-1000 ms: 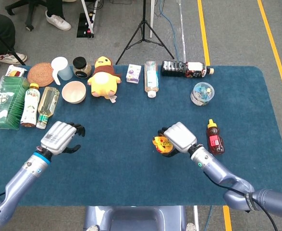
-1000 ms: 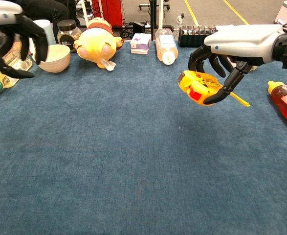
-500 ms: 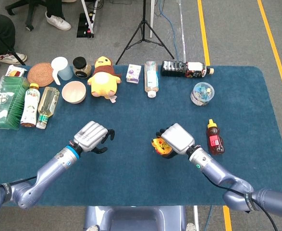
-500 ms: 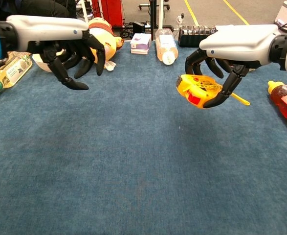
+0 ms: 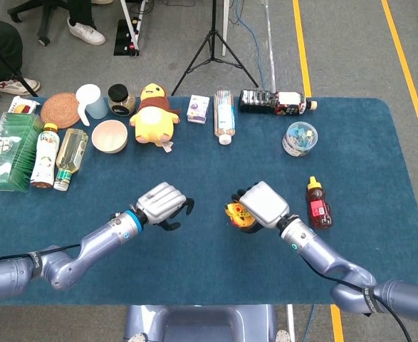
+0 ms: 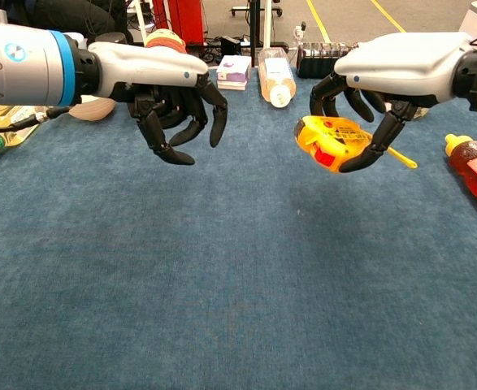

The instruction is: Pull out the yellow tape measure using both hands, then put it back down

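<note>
The yellow tape measure (image 6: 331,141) with a red button is lifted off the blue table, held by my right hand (image 6: 376,89), whose dark fingers wrap over its top and side. A short yellow tab sticks out to its right. In the head view the tape measure (image 5: 237,214) shows just left of my right hand (image 5: 264,204). My left hand (image 6: 177,101) hovers to the left of it with fingers apart and curved downward, holding nothing; in the head view this left hand (image 5: 164,204) is a hand's width from the tape measure.
A red sauce bottle (image 5: 317,203) lies right of my right hand. Along the back edge stand a yellow plush toy (image 5: 154,114), a bowl (image 5: 110,135), bottles (image 5: 72,153), a small box (image 5: 198,109) and a round tub (image 5: 300,137). The blue table (image 5: 194,263) carries them all.
My left hand has swept right across the table, from near the bottles to close beside the tape measure. My right hand keeps the tape measure lifted in nearly the same place.
</note>
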{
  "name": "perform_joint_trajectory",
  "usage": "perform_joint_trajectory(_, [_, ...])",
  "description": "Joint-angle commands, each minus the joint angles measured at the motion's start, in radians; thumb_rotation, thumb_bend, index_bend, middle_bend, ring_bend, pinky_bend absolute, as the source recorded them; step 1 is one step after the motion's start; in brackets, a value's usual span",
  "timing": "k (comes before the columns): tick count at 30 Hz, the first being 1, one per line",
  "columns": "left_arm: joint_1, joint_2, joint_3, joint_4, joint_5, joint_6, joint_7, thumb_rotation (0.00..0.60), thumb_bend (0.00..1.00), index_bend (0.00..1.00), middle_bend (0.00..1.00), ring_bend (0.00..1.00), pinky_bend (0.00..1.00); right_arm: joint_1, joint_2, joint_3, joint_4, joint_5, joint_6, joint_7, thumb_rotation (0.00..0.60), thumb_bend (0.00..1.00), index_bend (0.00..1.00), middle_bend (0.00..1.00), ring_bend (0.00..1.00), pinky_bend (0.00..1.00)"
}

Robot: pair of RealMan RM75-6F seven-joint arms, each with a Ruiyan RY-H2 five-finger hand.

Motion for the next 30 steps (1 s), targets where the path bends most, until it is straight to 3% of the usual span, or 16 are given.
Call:
perform_joint_trajectory(1, [-0.023, -0.001, 0.006, 0.023, 0.026, -0.031, -0.035, 0.600, 0.29, 0.39, 0.69, 0.74, 0.80, -0.002, -0.001, -0.011, 0.023, -0.045, 0.015, 0.031, 0.416, 0.22, 0.59, 0.62, 0.59, 0.56])
perform_joint_trajectory(11, [-0.038, 0.001, 0.013, 0.055, 0.060, -0.015, -0.100, 0.600, 0.29, 0.33, 0.69, 0.74, 0.80, 0.010, -0.016, -0.023, 0.054, -0.120, 0.029, 0.082, 0.417, 0.22, 0.59, 0.62, 0.59, 0.55])
perform_joint_trajectory(21, [-0.051, 0.007, 0.017, 0.078, 0.077, 0.003, -0.148, 0.600, 0.36, 0.33, 0.69, 0.74, 0.80, 0.033, -0.037, -0.013, 0.061, -0.113, 0.000, 0.074, 0.413, 0.22, 0.59, 0.62, 0.59, 0.55])
perform_joint_trajectory(30, [-0.074, 0.022, 0.036, 0.072, 0.091, -0.002, -0.135, 0.600, 0.39, 0.26, 0.69, 0.74, 0.79, 0.045, -0.053, -0.004, 0.068, -0.079, -0.024, 0.061, 0.414, 0.22, 0.59, 0.62, 0.59, 0.55])
